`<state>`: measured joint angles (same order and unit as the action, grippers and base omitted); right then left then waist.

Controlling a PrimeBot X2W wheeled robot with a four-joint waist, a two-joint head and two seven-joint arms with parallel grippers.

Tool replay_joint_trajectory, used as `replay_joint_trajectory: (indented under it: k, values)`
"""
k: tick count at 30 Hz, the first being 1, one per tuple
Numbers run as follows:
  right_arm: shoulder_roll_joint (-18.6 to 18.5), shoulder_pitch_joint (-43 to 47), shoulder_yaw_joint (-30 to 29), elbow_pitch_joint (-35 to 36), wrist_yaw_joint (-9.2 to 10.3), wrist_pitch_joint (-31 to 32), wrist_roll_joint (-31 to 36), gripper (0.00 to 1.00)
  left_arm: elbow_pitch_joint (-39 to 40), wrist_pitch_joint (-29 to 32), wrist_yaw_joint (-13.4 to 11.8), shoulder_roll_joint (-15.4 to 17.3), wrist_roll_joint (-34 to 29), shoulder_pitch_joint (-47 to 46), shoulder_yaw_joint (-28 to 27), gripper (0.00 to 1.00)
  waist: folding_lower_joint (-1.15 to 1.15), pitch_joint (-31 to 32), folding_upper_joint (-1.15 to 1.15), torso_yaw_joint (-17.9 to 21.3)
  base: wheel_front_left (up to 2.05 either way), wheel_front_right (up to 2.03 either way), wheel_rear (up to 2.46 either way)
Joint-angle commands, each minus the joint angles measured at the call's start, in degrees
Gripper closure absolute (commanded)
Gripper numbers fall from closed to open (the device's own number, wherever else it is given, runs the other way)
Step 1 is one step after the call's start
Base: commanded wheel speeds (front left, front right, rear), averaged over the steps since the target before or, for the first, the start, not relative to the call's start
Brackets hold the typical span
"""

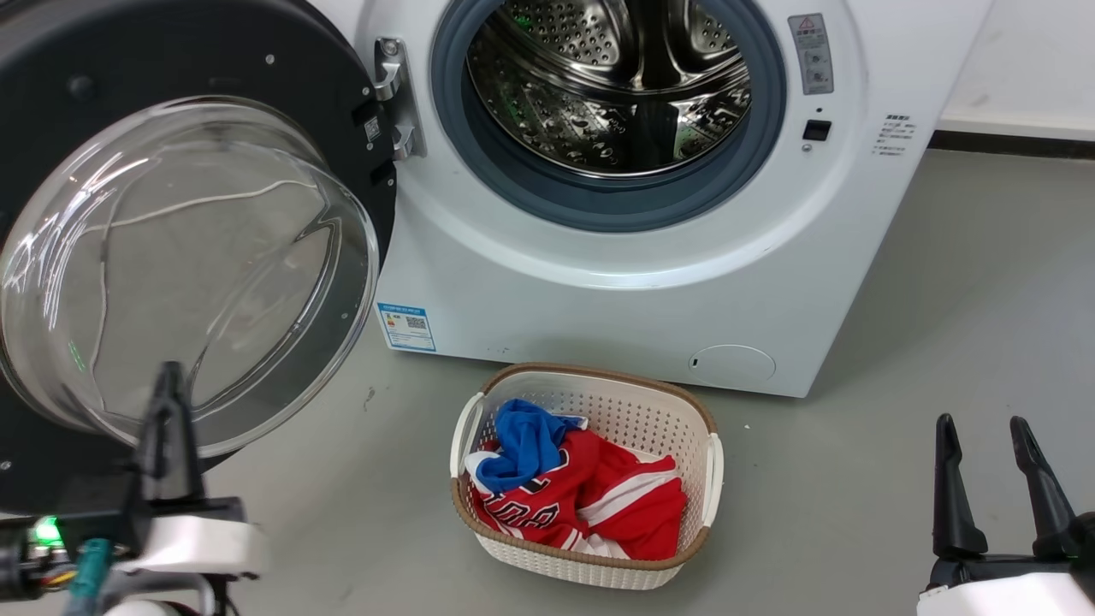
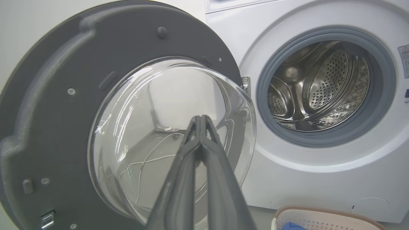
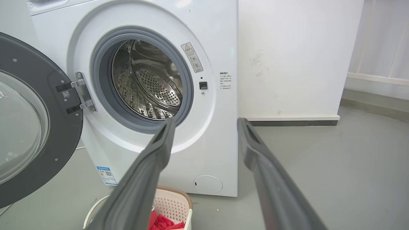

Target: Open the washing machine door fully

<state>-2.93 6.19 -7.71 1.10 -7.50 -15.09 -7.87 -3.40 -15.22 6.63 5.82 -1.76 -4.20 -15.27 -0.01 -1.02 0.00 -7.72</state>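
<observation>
Well, you have the white washing machine point(image 1: 599, 282) ahead of you on the grey floor point(image 1: 941, 299), its front facing you. The washing machine door point(image 1: 214, 68) stands swung wide at the left of the head view, with its inner face toward you and its clear glass bowl point(image 1: 188, 274) bulging out from the dark rim. Beside it the steel drum point(image 1: 607, 85) lies bare inside its grey rubber ring point(image 1: 599, 205). Just before the machine sits a pale woven basket point(image 1: 599, 376) holding a red garment point(image 1: 616, 496) with a blue one point(image 1: 522, 441) on top. Your left gripper point(image 1: 168, 385) is in front of the bowl's lower edge, fingers pressed together on nothing; you cannot tell whether they touch the glass. Your right gripper point(image 1: 981, 425) hangs well apart at the lower right, fingers spread and empty. A metal hinge point(image 1: 398, 103) joins door to machine.
</observation>
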Motion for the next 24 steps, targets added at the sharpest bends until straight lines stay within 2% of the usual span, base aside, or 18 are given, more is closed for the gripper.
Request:
replay_joint_trajectory:
  k: [1,11,14,15,16,17,18,24]
  values:
    - [0.09,0.56,0.28,0.47,0.01,-0.10,0.22,0.00,1.22,0.13,0.20,-0.67,0.25,1.40,1.70,1.00,0.01,0.53,0.00,0.75,0.00,0.00,0.00]
    - [0.10,0.58,1.65,1.11,0.01,-0.10,0.07,0.00,4.15,0.13,0.15,-2.44,2.31,5.19,10.87,1.00,0.01,1.28,0.00,3.86,0.00,0.00,0.00]
    - [0.09,0.92,1.74,1.44,0.01,-0.10,0.07,0.00,3.38,0.13,-0.62,-2.69,3.10,5.50,12.99,1.00,0.01,1.26,0.00,4.76,0.00,0.00,0.00]
    - [0.10,1.06,1.78,1.49,0.01,-0.10,0.02,0.00,3.02,0.13,-1.01,-2.77,3.10,5.85,13.77,0.91,0.01,1.24,0.00,5.09,0.00,0.00,0.00]
    - [0.10,1.15,1.88,1.58,0.01,-0.10,-0.01,0.00,2.69,0.13,-1.40,-2.82,3.29,6.00,14.28,0.63,0.01,1.22,0.00,5.39,0.00,0.00,0.00]
    - [0.10,1.15,2.02,1.64,0.01,-0.10,-0.02,0.00,2.32,0.13,-1.86,-2.82,3.42,6.23,14.71,0.14,0.01,1.19,0.00,5.69,0.00,0.00,0.00]
    - [0.10,1.10,2.21,1.71,0.01,-0.10,0.06,0.00,2.14,0.13,-2.39,-2.84,3.47,6.30,15.13,0.00,0.01,1.14,0.00,6.00,0.00,0.00,0.00]
    - [0.10,1.65,2.44,1.92,0.01,-0.10,0.09,0.00,0.60,0.13,-4.76,-2.93,3.90,7.54,16.96,0.00,0.01,0.93,0.00,7.34,0.00,0.00,0.00]
